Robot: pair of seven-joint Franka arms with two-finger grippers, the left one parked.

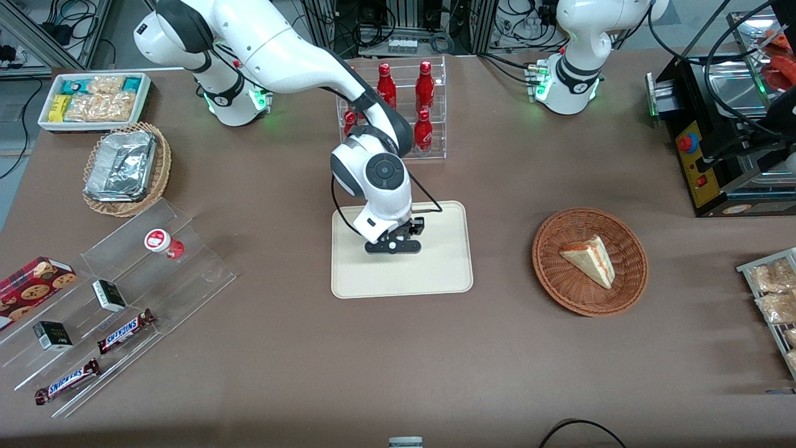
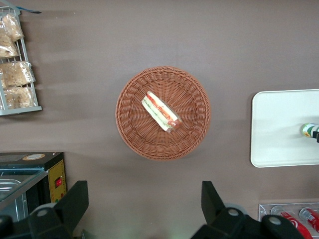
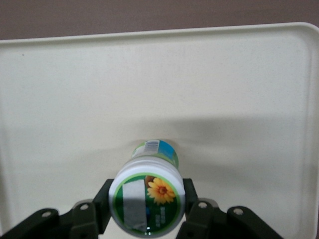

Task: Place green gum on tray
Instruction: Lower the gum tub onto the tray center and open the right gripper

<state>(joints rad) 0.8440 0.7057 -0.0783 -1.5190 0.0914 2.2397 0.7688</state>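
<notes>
Now, from the front, the right arm's tool (image 1: pixel 393 246) hangs low over the middle of the tray (image 1: pixel 435 274), which lies on the brown worktop (image 1: pixel 398 361) with bare cream surface all around it; the red-lidded bottle (image 1: pixel 163 242) sits well apart on the clear rack (image 1: pixel 124 292). The parked arm's camera catches just an end of the green gum (image 2: pixel 309 130) above the tray's surface. At the working wrist, the green gum (image 3: pixel 147 199) is clenched between both fingers (image 3: pixel 193 209), long axis upright, base close over the tray, rims well clear. Judging by that, only lowering and releasing remain.
</notes>
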